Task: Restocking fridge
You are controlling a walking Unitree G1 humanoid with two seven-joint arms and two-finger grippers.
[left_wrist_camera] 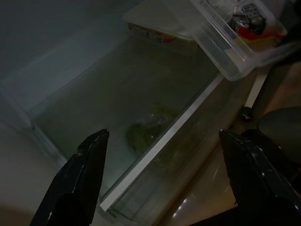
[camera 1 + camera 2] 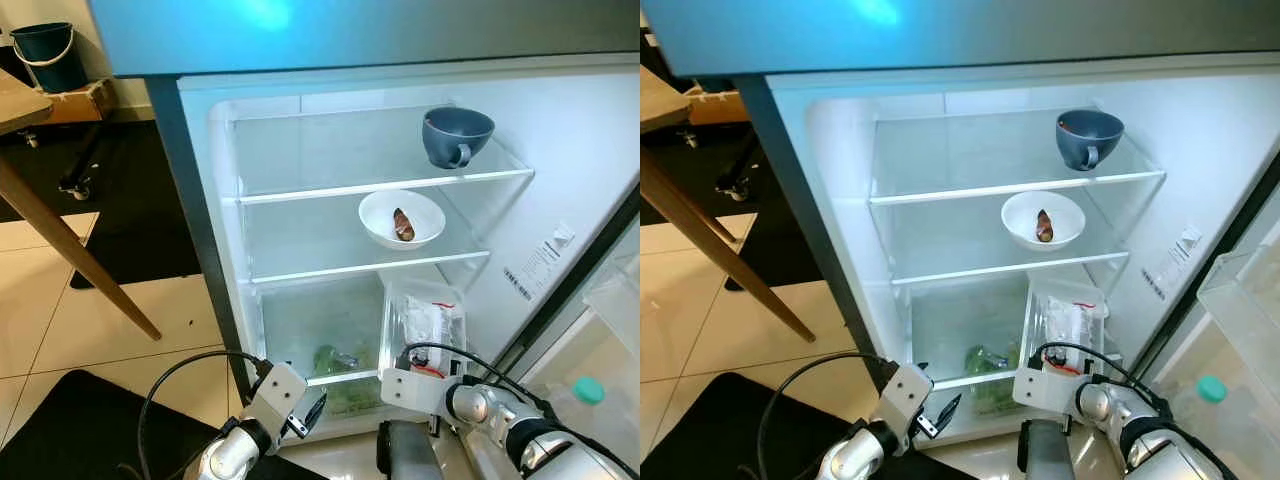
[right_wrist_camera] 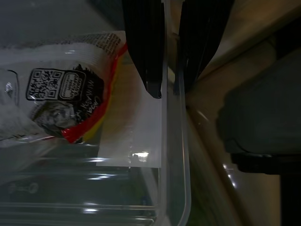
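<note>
Open fridge [image 2: 560, 160], tiled floor | right gripper [image 3: 170, 89] pinching clear container [image 3: 176, 155] wall | left gripper [image 1: 164, 155] spread, greens probably below

Left tool [image 1: 162, 183] spread wide; right tool [image 3: 170, 56] pinched.

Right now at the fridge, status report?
Right end effector shut on clear container wall, low in fridge. Left end effector open above crisper drawer. Nothing blocking.
</note>
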